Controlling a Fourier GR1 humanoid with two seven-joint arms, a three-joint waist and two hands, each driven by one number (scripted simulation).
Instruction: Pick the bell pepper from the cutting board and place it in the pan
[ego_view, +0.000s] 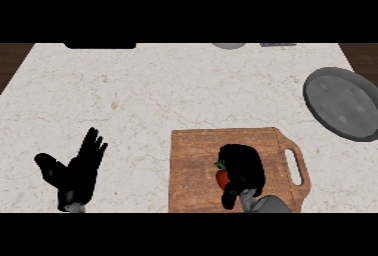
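Note:
A red bell pepper with a green stem lies on the wooden cutting board near the counter's front edge. My right hand covers most of the pepper, fingers curled over it and thumb below it; only the pepper's left side shows. The grey pan sits at the right edge of the counter, well beyond and to the right of the board, partly cut off by the view. My left hand rests open at the lower left, fingers up, away from the board.
Along the counter's far edge stand a black object, a grey rounded item and a small dark item. Pale marble counter spreads between the board and the pan.

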